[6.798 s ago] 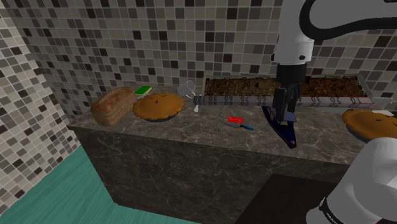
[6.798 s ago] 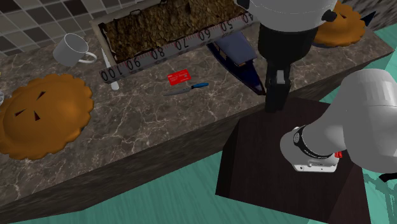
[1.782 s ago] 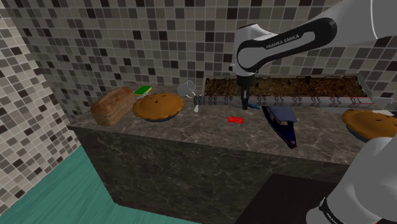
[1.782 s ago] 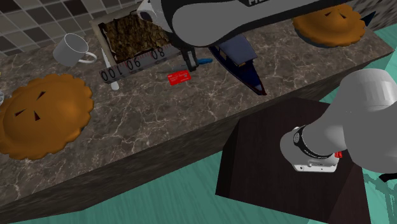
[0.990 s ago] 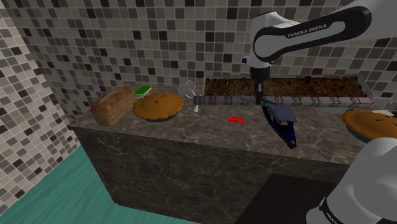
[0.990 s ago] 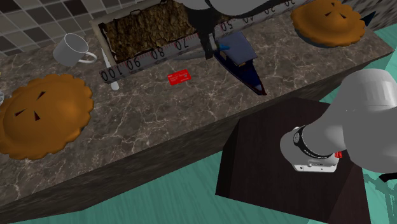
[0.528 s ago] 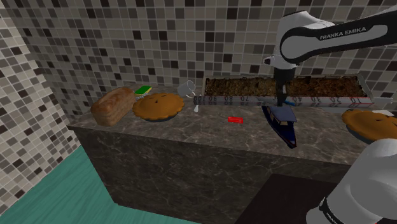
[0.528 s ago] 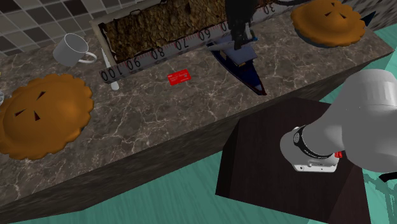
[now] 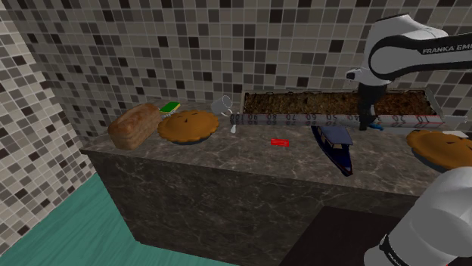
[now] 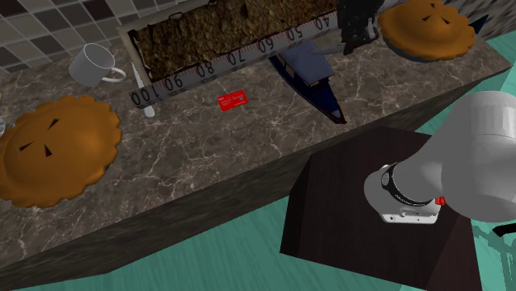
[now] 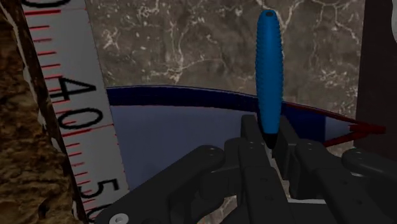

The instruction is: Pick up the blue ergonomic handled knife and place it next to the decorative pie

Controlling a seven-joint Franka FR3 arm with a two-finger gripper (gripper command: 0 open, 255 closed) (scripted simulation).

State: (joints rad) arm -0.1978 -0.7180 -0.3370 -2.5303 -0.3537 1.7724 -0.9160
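My black gripper [image 9: 368, 123] is shut on the knife, whose ribbed blue handle [image 11: 268, 70] sticks out beyond the fingertips [image 11: 253, 135] that clasp its base. The knife [image 9: 376, 126] hangs well above the marble counter, in front of the long tray's right part. Under it lies the pointed end of a dark blue boat [image 11: 191, 127]. An orange-brown pie [image 9: 441, 146] sits on the counter a short way to the shoulder view's right of the gripper [image 10: 351, 40]. A second similar pie [image 9: 187, 126] lies far off to the left. The blade is hidden by the hand.
A long tray of brown soil with a ruler front [image 9: 302, 119] runs along the tiled wall. The dark blue boat [image 9: 336, 148] and a red card [image 9: 279, 141] lie mid-counter. A mug [image 9: 222, 104], bread loaf [image 9: 135, 125] and green sponge [image 9: 171, 106] stand left.
The arm has carried the knife to the shoulder view's right, from over the boat to the tray's right part, closer to the right-hand pie. Before that, the grip closed on the knife.
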